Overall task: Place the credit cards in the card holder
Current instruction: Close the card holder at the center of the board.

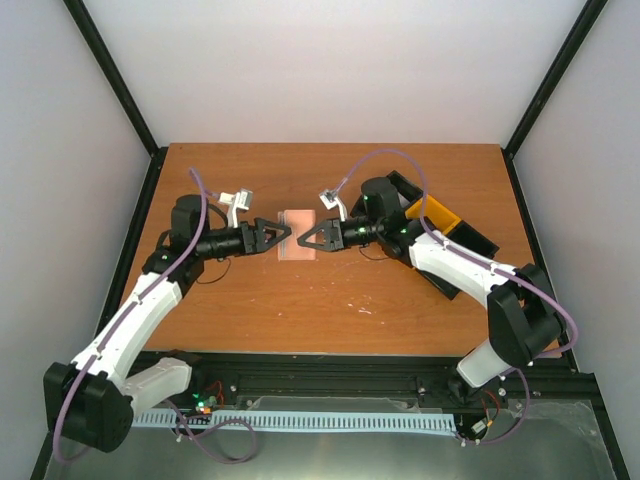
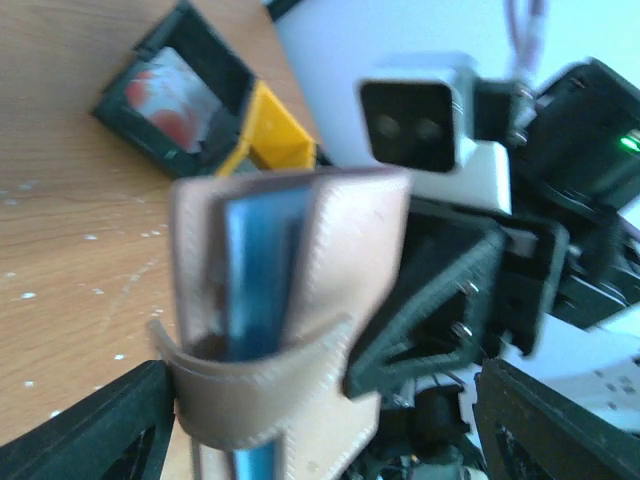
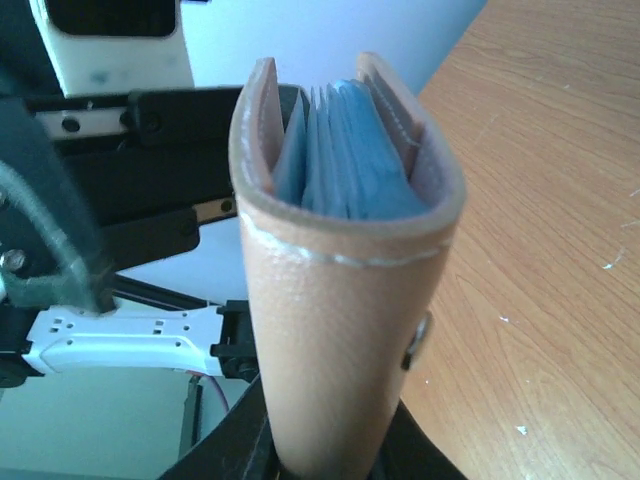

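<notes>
- Now the right gripper (image 1: 306, 240) is clamped on the card holder (image 3: 340, 300), which rises from between its jaws, blue pockets showing.
- Opposite, the left gripper (image 1: 286, 232) has its jaws wide apart, the holder's other end between them.

card holder (image 1: 298, 248) | tan-pink, blue inside, folded, raised, table ctr | credit cards (image 2: 170, 95) | white-red, in black bin (image 2: 215, 50), left-wrist view 11 o'clock of holder
</notes>
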